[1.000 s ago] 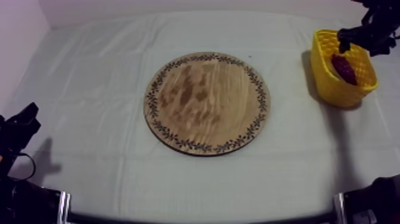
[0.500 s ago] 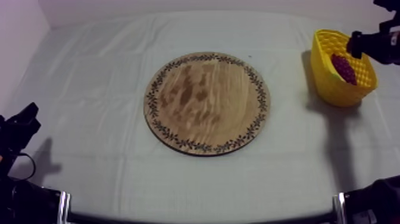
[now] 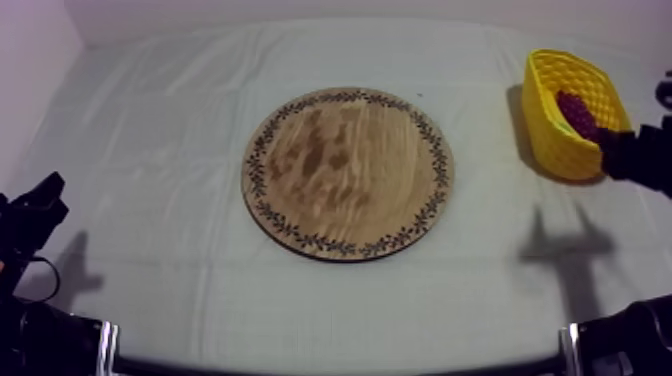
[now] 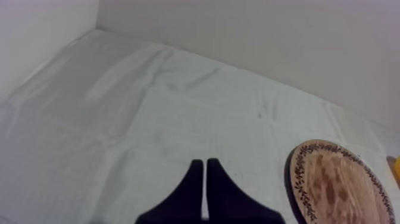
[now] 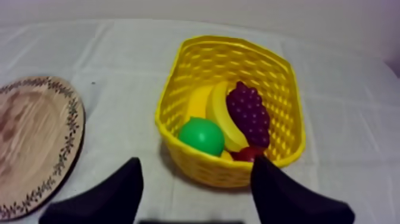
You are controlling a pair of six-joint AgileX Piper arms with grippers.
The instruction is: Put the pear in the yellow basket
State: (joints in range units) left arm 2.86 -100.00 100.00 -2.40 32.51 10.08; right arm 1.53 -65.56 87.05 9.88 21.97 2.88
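fingers [image 5: 116,192] of the right gripper [image 5: 196,161] stand spread wide, released, nothing between them, just before the yellow basket [image 5: 286,77]; the pear [image 5: 202,136], green and round, lies inside the basket against its near wall, touching the banana [image 5: 223,116]; the bunch of grapes [image 5: 250,113] rests on the banana, and a small red fruit [image 5: 247,154] peeps out low beside the pear; fingers [image 4: 190,189] of the left gripper [image 4: 205,162] lie pressed together in a narrow wedge, clenched on nothing, above the grey-white cloth [image 4: 119,119], near the round wooden board [image 4: 333,184]; in the top view the board sits mid-frame, the basket at the upper right, well apart from it; the right arm [image 3: 640,158] shows at the right edge just below the basket; the left gripper sits at the lower left.
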